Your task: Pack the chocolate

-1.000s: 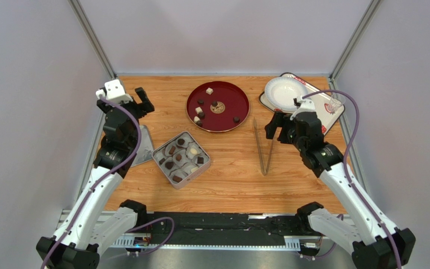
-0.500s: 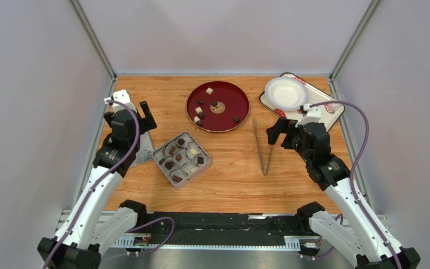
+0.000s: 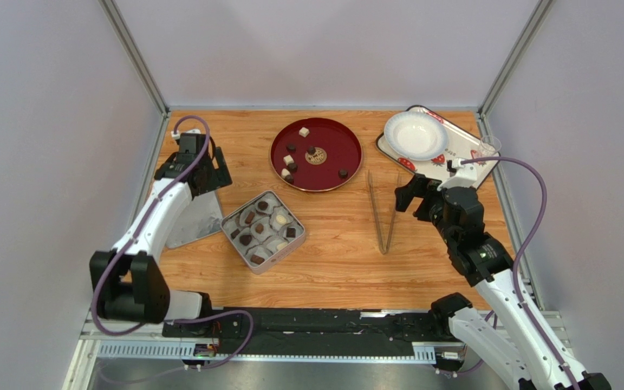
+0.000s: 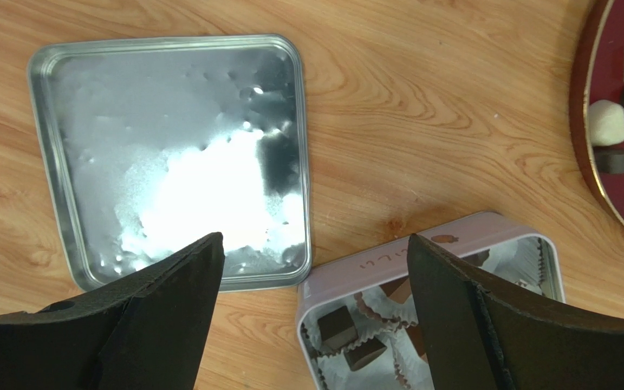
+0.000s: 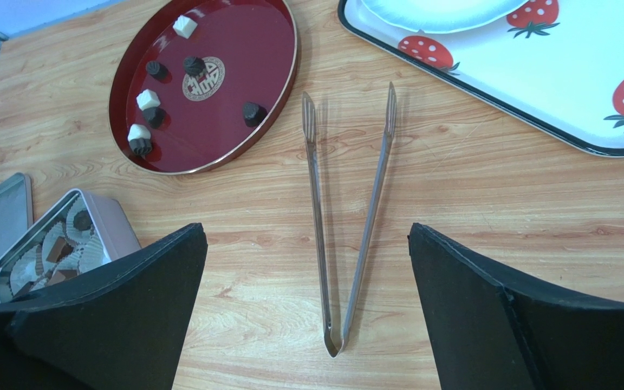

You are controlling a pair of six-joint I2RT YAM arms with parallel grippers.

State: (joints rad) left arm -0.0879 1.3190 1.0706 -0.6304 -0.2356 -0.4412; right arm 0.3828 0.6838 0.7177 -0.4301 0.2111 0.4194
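Pale walls enclose a wood-grain table [image 3: 340, 260]. Chocolate [image 3: 288, 161] pieces, dark and cream-white, are scattered on a round red plate [image 3: 336, 142] at the far middle. More are seated in paper cups inside an open pink tin [image 3: 226, 220] nearer the left. A silver lid [image 4: 169, 154] is laid just beside the tin, on its left. Metal tongs [image 3: 380, 215] are laid right of the plate, tips pointing away. A white paper plate [image 3: 414, 134] is set on a strawberry-printed tray [image 3: 463, 145] at the far right corner. The left jaws are spread wide above the lid and the tin's corner, with nothing held. The right jaws are spread wide above the tongs, with nothing held.
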